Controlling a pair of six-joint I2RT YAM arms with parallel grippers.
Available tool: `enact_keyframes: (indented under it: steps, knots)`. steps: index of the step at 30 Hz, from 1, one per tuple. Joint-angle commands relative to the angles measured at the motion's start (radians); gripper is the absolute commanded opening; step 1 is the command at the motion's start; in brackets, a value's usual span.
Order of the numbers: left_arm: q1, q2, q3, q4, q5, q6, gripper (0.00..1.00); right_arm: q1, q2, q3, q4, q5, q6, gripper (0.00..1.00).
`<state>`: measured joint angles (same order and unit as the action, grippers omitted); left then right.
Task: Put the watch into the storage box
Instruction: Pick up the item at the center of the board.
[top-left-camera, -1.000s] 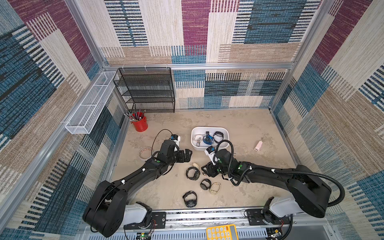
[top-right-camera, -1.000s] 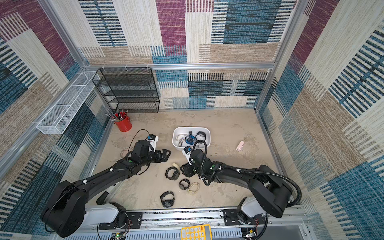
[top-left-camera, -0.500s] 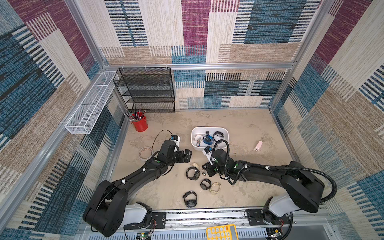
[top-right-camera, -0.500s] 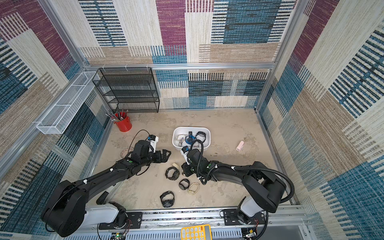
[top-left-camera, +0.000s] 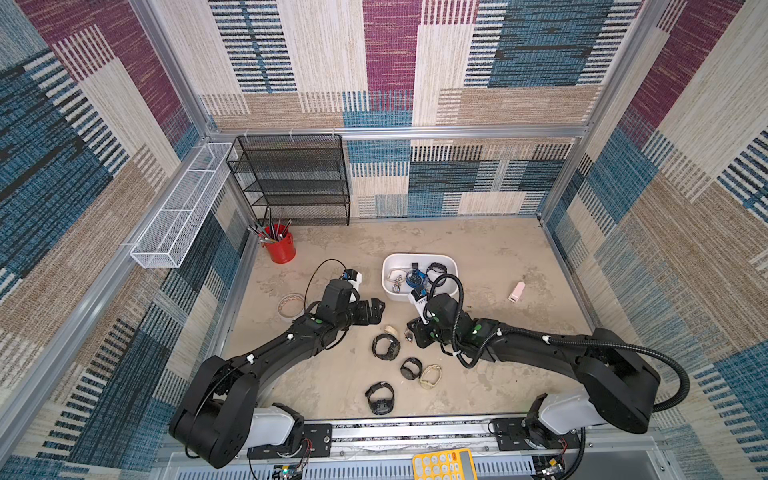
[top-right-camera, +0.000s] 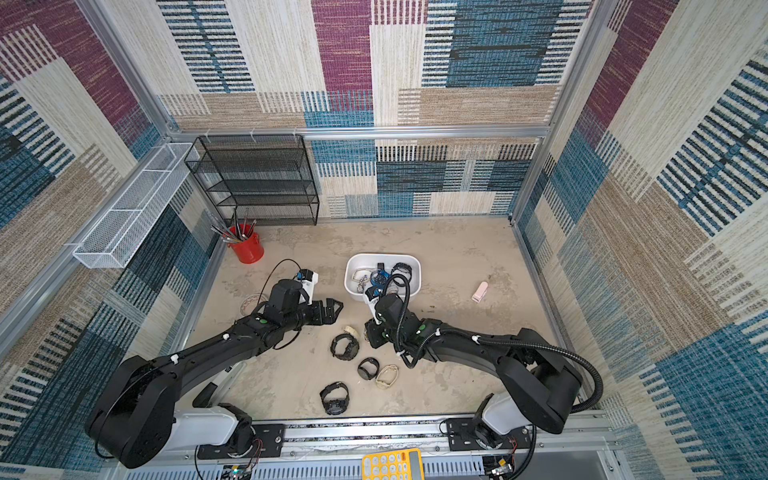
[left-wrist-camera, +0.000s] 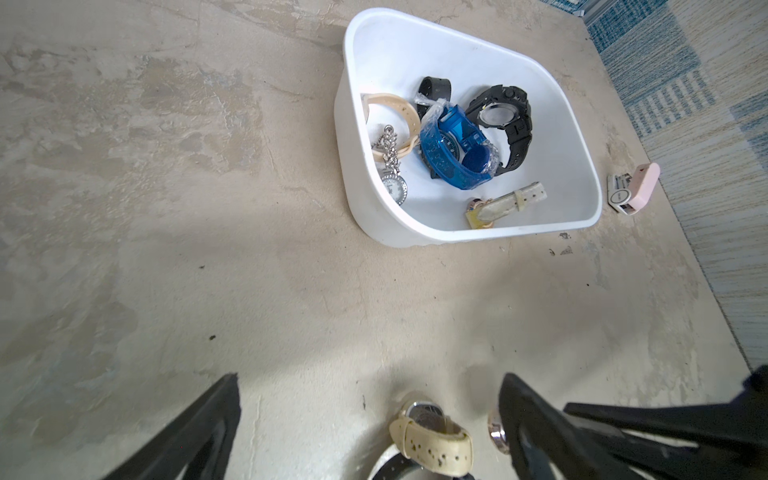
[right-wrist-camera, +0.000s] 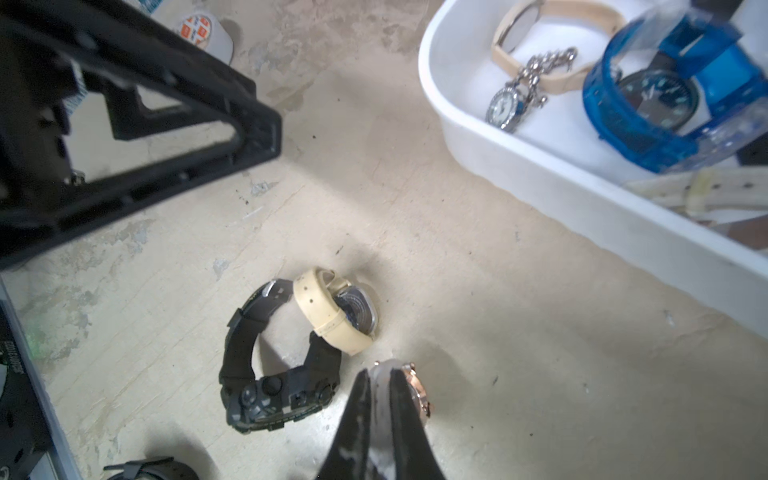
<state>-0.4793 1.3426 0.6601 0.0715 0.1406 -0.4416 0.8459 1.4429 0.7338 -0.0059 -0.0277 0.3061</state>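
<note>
The white storage box (top-left-camera: 419, 257) (top-right-camera: 382, 257) holds several watches. My right gripper (top-left-camera: 415, 334) (right-wrist-camera: 380, 372) is low over the table in front of the box. It is shut on the pale strap of a rose-gold watch (right-wrist-camera: 419, 395) (left-wrist-camera: 496, 432), whose case sticks out beside the fingers. Whether that watch is off the table I cannot tell. My left gripper (top-left-camera: 380, 309) (left-wrist-camera: 369, 378) hovers open and empty above a cream-strapped watch (left-wrist-camera: 428, 440) (right-wrist-camera: 332, 316). This one leans on a black watch (right-wrist-camera: 270, 374) (top-left-camera: 385, 345).
Three more watches (top-left-camera: 411, 368) (top-left-camera: 430, 376) (top-left-camera: 380, 398) lie nearer the front rail. A tape roll (top-left-camera: 291, 305) sits by the left arm and a pink clip (top-left-camera: 516, 291) right of the box. Red pen cup (top-left-camera: 280, 245), black mesh rack (top-left-camera: 293, 178) and white wire tray (top-left-camera: 183, 208) stand at the back left.
My right gripper has closed from half open onto the rose-gold watch's strap, and its arm has shifted slightly forward. The left arm has not moved.
</note>
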Motion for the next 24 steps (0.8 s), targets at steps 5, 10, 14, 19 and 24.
enact_keyframes:
  steps: [5, 10, 14, 19, 24]
  knots:
    - [0.000, 0.010, 0.013, 0.021, 0.027, -0.009, 0.98, -0.001, -0.045, 0.016, -0.003, 0.062, 0.017, 0.10]
    - [0.001, 0.009, 0.015, 0.014, 0.022, -0.006, 0.97, -0.019, -0.092, 0.023, -0.001, 0.091, 0.013, 0.10]
    - [0.001, 0.009, 0.015, 0.013, 0.019, -0.007, 0.97, -0.048, -0.162, 0.018, 0.017, 0.105, 0.001, 0.11]
    - [0.000, 0.012, 0.015, 0.012, 0.016, -0.006, 0.97, -0.118, -0.204, 0.036, 0.006, 0.098, -0.022, 0.11]
    - [0.001, 0.012, 0.024, 0.000, 0.015, 0.000, 0.97, -0.176, -0.186, 0.072, 0.015, 0.084, -0.052, 0.11]
